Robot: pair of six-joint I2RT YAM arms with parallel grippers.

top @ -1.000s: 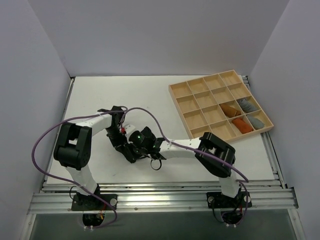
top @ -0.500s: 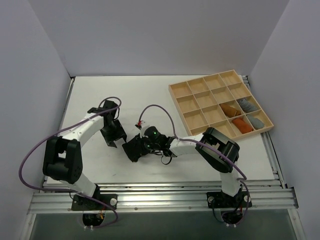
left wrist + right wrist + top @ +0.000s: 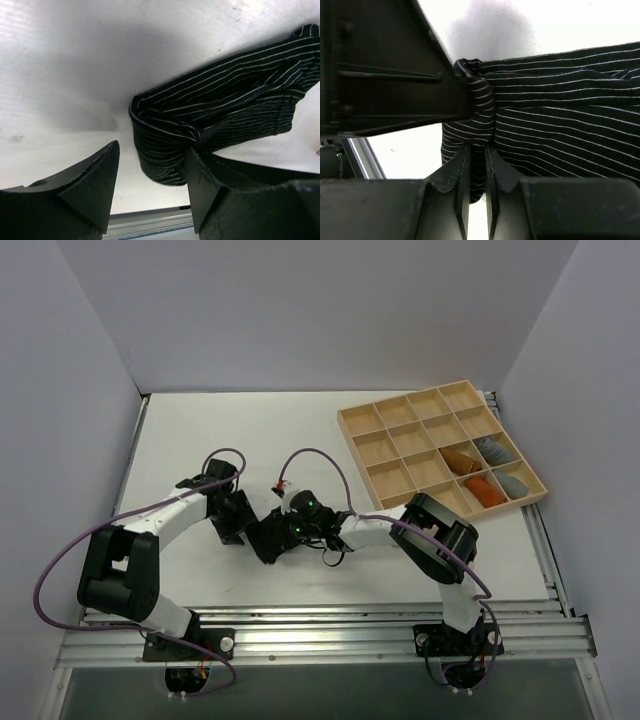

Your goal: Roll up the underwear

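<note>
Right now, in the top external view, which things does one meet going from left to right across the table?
Left gripper → underwear → wooden tray

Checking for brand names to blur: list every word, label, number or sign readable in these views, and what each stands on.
None: no readable text in any view.
The striped underwear shows only thin pale stripes, with no label or tag visible.
The wooden tray carries no marking that shows.
</note>
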